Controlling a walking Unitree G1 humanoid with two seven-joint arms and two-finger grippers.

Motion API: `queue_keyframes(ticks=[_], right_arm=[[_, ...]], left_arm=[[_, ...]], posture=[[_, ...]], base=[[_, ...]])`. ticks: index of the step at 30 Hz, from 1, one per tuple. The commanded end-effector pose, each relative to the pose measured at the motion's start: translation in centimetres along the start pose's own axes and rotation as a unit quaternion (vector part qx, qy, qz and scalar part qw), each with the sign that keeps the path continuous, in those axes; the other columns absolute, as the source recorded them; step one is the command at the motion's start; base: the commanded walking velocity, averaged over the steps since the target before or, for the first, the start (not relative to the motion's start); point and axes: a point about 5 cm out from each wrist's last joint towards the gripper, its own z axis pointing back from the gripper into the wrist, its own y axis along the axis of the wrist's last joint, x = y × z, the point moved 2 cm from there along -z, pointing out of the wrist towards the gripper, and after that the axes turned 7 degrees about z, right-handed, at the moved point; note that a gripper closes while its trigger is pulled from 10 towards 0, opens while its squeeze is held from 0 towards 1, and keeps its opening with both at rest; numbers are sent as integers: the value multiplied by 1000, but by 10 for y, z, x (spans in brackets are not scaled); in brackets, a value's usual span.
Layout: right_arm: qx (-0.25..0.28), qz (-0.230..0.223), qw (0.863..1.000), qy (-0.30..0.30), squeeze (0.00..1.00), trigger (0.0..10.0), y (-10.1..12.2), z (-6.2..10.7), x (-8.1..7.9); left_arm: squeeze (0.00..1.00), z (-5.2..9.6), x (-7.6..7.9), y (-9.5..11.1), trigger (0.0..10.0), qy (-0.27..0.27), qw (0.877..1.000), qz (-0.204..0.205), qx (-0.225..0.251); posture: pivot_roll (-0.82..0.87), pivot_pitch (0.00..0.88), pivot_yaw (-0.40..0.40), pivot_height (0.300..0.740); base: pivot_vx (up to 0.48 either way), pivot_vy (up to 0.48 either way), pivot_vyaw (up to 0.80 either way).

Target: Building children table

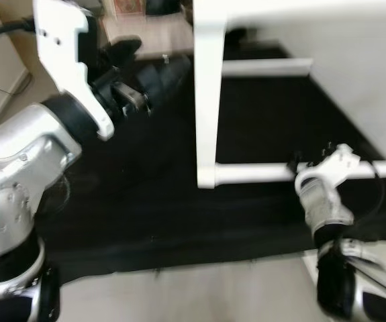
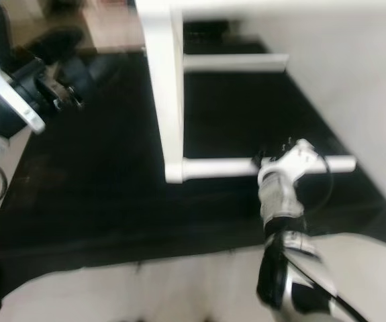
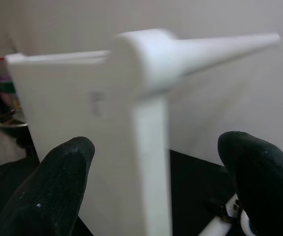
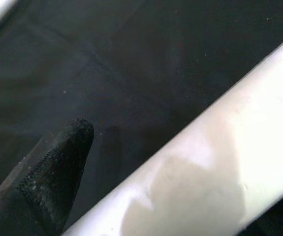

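- On the left of the head views, the left arm (image 1: 25,168) is raised over a black cloth (image 1: 132,201) spread over a worktable; its white wrist housing sits high, with dark parts beyond it that are blurred.
- Left claw (image 3: 166,187): in its wrist view the two black fingers (image 3: 52,191) stand well apart, one on each side of a white upright leg of the frame, with clear gaps between; they do not appear to touch it.
- White table frame (image 1: 206,100): it stands on the black cloth in the middle of the scene. One thick upright post runs from a flat white panel at the top down to the cloth, and a round white rail (image 1: 253,174) leaves its foot toward the right. A second rail (image 1: 266,67) crosses farther back, higher in the picture.
- Behind and to the right of the frame rises a plain pale wall (image 1: 367,80).
- Right arm (image 1: 333,268): it comes up from the lower right, and its white wrist lies over the far end of the lower rail.
- Right claw (image 4: 146,162): its wrist view shows one black finger (image 4: 47,177) beside the white rail, with the black cloth behind. The second finger is hidden, so I cannot tell whether this claw is spread or clamped on the rail.
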Motion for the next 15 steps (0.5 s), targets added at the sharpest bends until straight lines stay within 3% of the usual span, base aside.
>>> queue_keyframes(ticks=[1, 9, 12, 14, 15], right_arm=[[-226, 129, 958, -121, 1000, 10000, -119, 30, 70], [-190, 96, 972, -102, 1000, 10000, -102, 22, 64], [-125, 58, 990, -30, 1000, 10000, -70, 10, 37], [-83, 72, 994, -10, 1000, 10000, -49, 5, 27], [-83, 72, 994, -10, 1000, 10000, -49, 5, 27]], left_arm=[[0, 0, 0, 4, 10000, 1, 1000, -4, 1], [0, 0, -1, 6, 10000, 4, 1000, -3, 1], [0, -1, -2, 8, 10000, 7, 1000, -5, 2], [0, -1, -2, 9, 10000, 7, 1000, -4, 3], [0, -1, -2, 9, 10000, 7, 1000, -4, 3]], posture=[[101, 377, 42, 740], [101, 373, 37, 740], [91, 367, 33, 740], [85, 367, 32, 740], [85, 367, 32, 740]], base=[[0, 0, 0], [0, 0, 0], [0, 0, 0], [0, 0, 0], [0, 0, 0]])
